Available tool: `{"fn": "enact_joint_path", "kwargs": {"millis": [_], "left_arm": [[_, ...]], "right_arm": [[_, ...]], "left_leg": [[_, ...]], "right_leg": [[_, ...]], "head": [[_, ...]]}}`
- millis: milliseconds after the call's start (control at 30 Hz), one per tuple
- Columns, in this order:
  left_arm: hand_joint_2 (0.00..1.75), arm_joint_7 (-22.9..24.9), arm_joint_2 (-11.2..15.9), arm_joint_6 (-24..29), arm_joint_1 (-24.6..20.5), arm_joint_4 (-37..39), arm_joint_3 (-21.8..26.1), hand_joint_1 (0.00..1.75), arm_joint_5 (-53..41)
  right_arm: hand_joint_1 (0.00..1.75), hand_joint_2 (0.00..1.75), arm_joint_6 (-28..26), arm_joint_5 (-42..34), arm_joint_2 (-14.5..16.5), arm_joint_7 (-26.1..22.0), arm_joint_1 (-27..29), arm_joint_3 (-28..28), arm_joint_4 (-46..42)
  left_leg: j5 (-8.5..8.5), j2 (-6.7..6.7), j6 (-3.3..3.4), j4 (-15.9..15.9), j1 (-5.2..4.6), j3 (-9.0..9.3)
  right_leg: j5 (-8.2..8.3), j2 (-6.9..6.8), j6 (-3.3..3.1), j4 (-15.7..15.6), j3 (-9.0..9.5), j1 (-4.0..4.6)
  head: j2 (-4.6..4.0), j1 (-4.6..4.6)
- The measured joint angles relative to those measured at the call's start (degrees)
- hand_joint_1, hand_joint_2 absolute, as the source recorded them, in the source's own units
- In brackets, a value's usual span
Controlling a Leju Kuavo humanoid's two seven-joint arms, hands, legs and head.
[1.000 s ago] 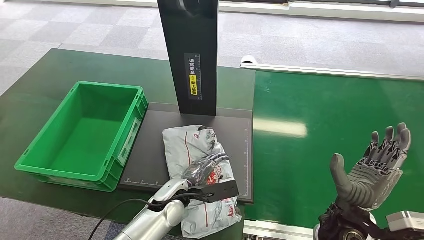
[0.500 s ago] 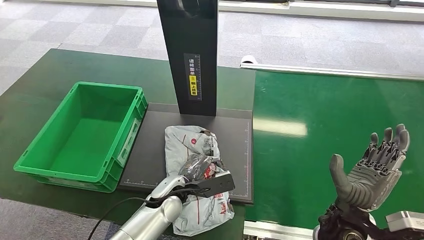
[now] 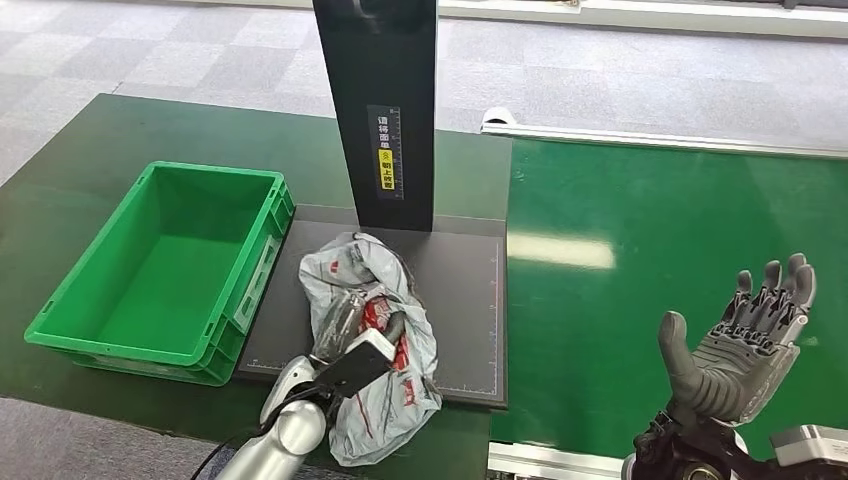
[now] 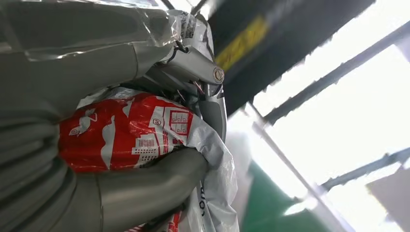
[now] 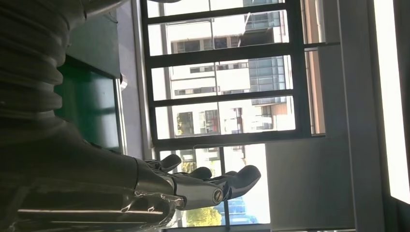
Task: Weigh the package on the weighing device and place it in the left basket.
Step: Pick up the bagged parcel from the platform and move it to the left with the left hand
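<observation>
Two hands are in play: the left hand (image 3: 345, 330) grips the crumpled grey-and-red package (image 3: 375, 300), bunched up over the near part of the black weighing device (image 3: 470, 300), while the right hand (image 3: 740, 345) hovers empty with fingers spread over the green surface (image 3: 640, 230) on the right. The bag is soft and loose, so I judge it could slip out or sag during the carry left, and a trailing fold might catch the near rim of the green basket (image 3: 262, 262) and spill outside.

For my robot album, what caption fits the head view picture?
Left hand grips the package above the scale beside the green basket.
</observation>
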Motion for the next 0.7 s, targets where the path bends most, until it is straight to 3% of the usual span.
{"fn": "enact_joint_path", "kwargs": {"millis": [100,267,400,533,600,700], "left_arm": [[1.75,-2.95,0.42,4.95,1.52,-7.63,1.92,1.75,4.62],[1.75,-4.98,0.93,7.86,3.06,-15.59,3.58,1.75,6.01],[1.75,-8.04,1.25,15.84,3.14,-20.07,5.15,1.75,4.23],[1.75,-2.57,2.19,18.88,-0.58,-21.35,9.04,1.75,-0.95],[1.75,1.44,2.75,18.7,-4.08,-19.29,11.58,1.75,-4.08],[1.75,3.33,3.32,18.43,-8.15,-15.6,14.52,1.75,-5.65]], "right_arm": [[0.0,1.75,-0.46,-0.37,0.02,-0.01,-0.03,-0.03,0.0],[0.0,1.75,-0.51,-0.48,0.09,-0.01,-0.06,-0.02,0.0],[0.0,1.75,-0.42,-0.83,0.12,-0.01,-0.09,0.07,0.07],[0.0,1.75,-0.33,-1.05,0.16,-0.13,-0.52,0.62,0.58],[0.0,1.75,-0.34,-1.09,0.16,-0.18,-0.88,0.98,1.0],[0.0,1.75,-0.35,-1.1,0.16,-0.23,-1.26,1.36,1.56]], "left_leg": [[0.0,-0.01,0.0,0.0,0.0,-0.07],[0.0,-0.02,0.0,0.0,0.0,-0.12],[0.0,-0.02,0.0,0.0,0.0,-0.12],[0.04,-0.03,0.0,0.0,0.01,-0.11],[0.09,-0.04,-0.01,0.0,0.01,-0.09],[0.13,0.0,-0.03,0.0,0.01,-0.06]], "right_leg": [[0.0,-0.01,0.0,0.0,-0.07,0.0],[-0.01,-0.02,0.01,0.0,-0.1,0.0],[-0.01,-0.02,0.01,0.0,-0.11,0.0],[0.0,-0.03,0.0,0.0,-0.09,0.01],[0.02,-0.03,-0.01,0.01,-0.08,0.01],[0.06,-0.01,-0.04,0.03,-0.07,0.01]], "head": [[0.0,-0.01],[0.0,-0.01],[0.0,0.0],[0.01,0.0],[0.0,0.0],[0.01,-0.01]]}}
